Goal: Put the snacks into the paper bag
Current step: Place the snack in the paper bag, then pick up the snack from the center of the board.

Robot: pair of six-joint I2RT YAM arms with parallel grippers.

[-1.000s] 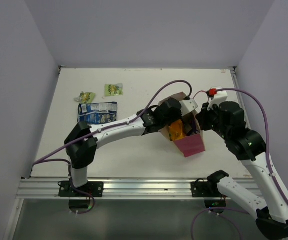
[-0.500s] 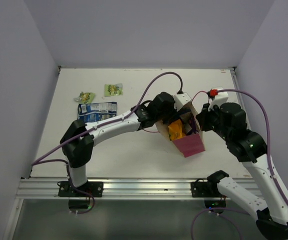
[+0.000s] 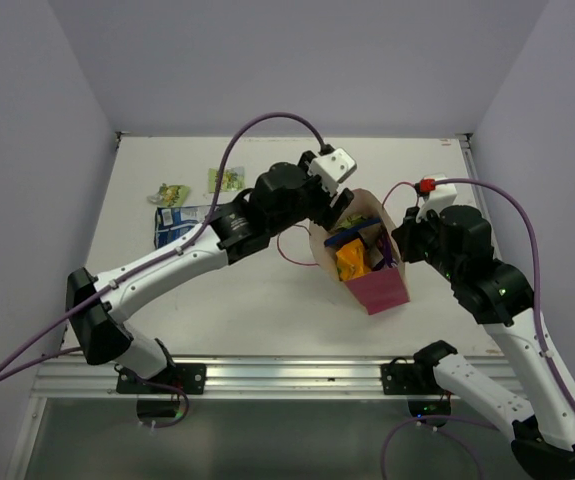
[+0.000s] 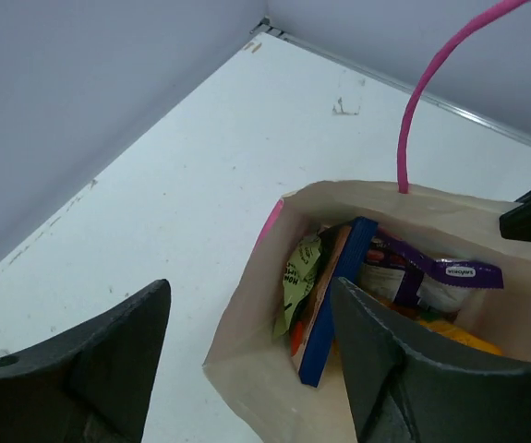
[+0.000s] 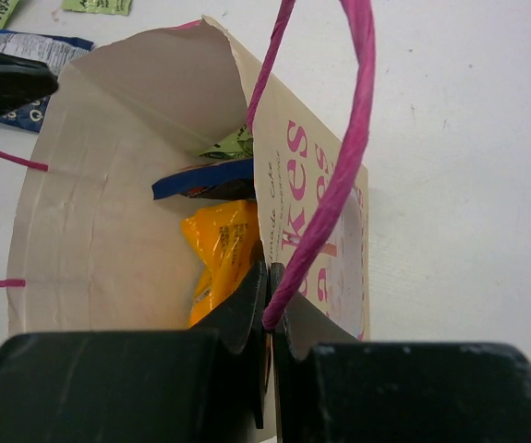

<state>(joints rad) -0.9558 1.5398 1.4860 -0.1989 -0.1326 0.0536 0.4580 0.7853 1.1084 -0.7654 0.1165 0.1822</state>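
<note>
The paper bag (image 3: 379, 288) stands open at mid-table, cream with a magenta side. Inside it I see an orange packet (image 5: 219, 249), a dark blue one (image 4: 334, 300), a purple one (image 4: 431, 275) and a green one (image 4: 300, 277). My left gripper (image 4: 251, 369) hovers open above the bag's left rim, with nothing held. My right gripper (image 5: 270, 314) is shut on the paper bag's right wall and its pink cord handle (image 5: 353, 138). Another dark blue packet (image 3: 172, 222) and two green ones (image 3: 172, 193) (image 3: 225, 178) lie on the table at the left.
White walls enclose the table on three sides. The bag's other pink handle (image 4: 431, 83) loops out to the left of the bag. The left arm's purple cable (image 3: 267, 120) loops high over the table. An aluminium rail (image 3: 267, 375) runs along the near edge.
My left gripper has lifted out of the bag's mouth, drawn back up and left, and opened. The bag and the right gripper have stayed put.
</note>
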